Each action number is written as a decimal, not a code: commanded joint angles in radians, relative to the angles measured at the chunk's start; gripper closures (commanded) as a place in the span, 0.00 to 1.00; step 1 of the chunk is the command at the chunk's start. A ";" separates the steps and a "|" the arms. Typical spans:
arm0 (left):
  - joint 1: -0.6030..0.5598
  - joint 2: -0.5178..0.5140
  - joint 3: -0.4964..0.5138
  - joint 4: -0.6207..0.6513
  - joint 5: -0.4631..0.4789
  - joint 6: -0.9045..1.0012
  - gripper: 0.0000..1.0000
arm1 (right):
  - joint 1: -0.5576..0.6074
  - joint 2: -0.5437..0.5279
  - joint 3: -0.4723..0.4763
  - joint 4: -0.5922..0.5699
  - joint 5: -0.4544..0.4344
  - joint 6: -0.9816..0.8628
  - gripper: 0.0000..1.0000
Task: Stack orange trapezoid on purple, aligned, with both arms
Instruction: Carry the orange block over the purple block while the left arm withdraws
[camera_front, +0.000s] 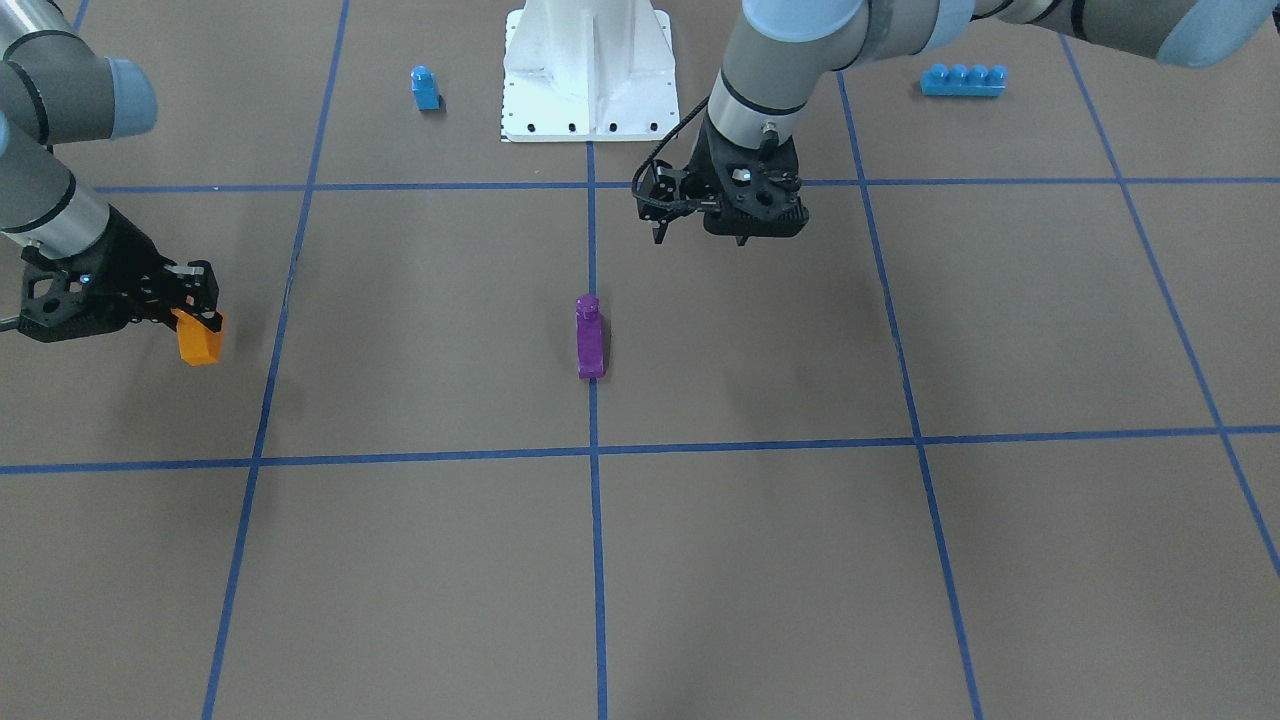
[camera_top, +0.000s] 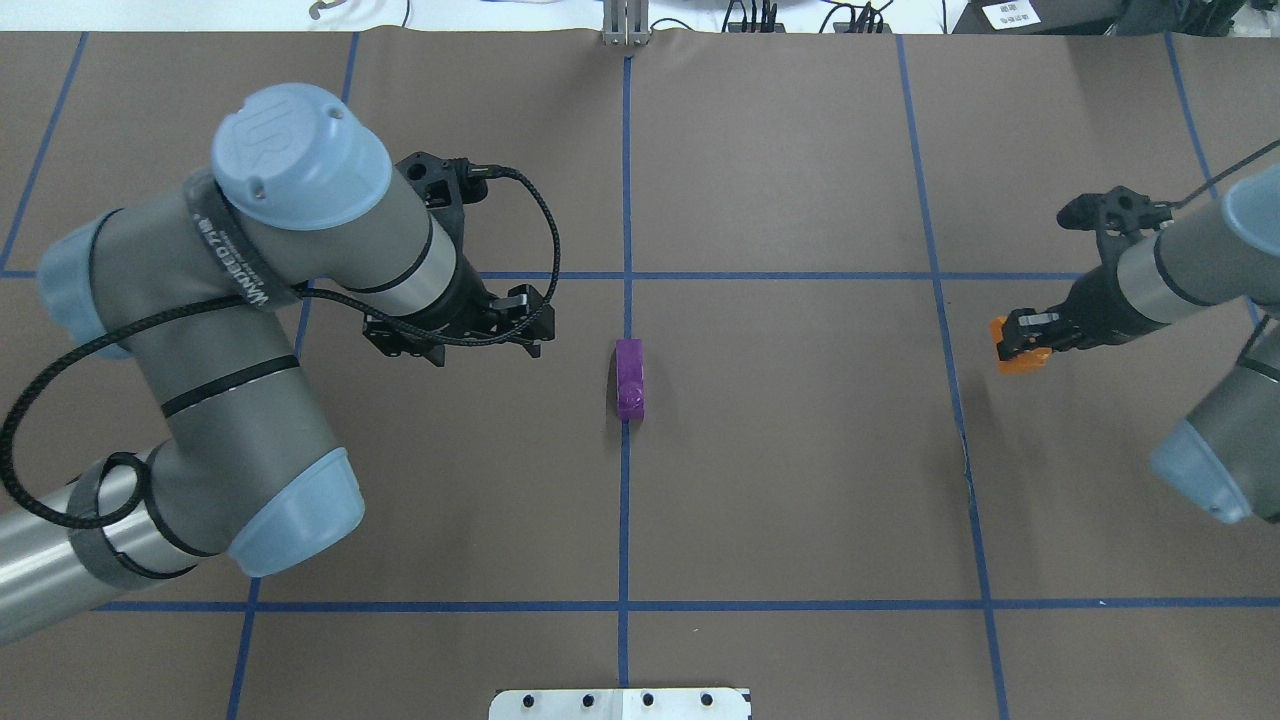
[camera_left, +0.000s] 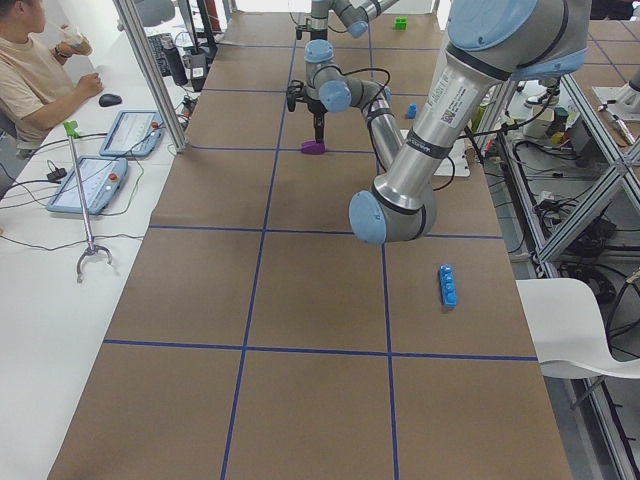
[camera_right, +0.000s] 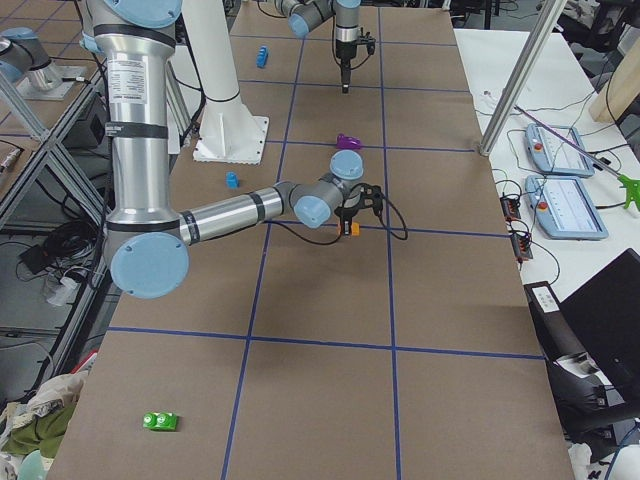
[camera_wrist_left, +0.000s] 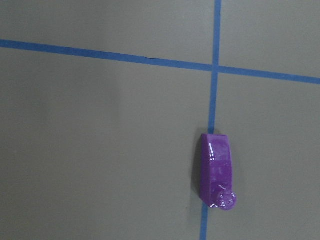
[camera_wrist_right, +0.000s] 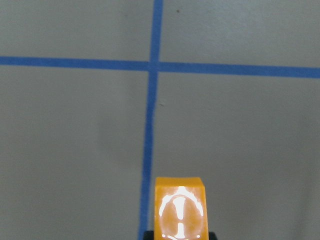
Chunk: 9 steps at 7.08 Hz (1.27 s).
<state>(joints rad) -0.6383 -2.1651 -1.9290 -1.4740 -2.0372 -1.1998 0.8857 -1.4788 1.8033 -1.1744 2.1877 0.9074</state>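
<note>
Right claw (camera_top: 1022, 338) is pinching the small glossy orange plastic trapezoid block (camera_top: 1022, 362), far out on the right of the tabletop (camera_top: 800, 500). The matching glossy purple plastic block (camera_top: 630, 378) looks tipped on its side on the centre blue tape line (camera_top: 625, 520), long axis along it, stud toward the robot. Left claw (camera_top: 485, 345) hovers just to its left, clearly the nearer one. How wide it stands, I cannot tell.

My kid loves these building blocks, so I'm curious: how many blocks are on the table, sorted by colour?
Orange: 1, the orange trapezoid
Purple: 1, the purple block
Blue: 2, a small blue block and a long blue brick
Green: 1, a green block
Total: 5
</note>
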 joint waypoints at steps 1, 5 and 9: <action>-0.021 0.120 -0.080 0.000 0.000 0.075 0.00 | -0.057 0.182 0.002 -0.137 -0.029 0.121 1.00; -0.066 0.345 -0.163 -0.008 -0.001 0.333 0.00 | -0.305 0.555 -0.018 -0.457 -0.231 0.353 1.00; -0.077 0.346 -0.162 -0.008 -0.009 0.335 0.00 | -0.373 0.754 -0.224 -0.476 -0.293 0.376 1.00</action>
<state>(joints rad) -0.7140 -1.8179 -2.0913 -1.4818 -2.0452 -0.8657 0.5211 -0.8258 1.6935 -1.6479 1.9014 1.2733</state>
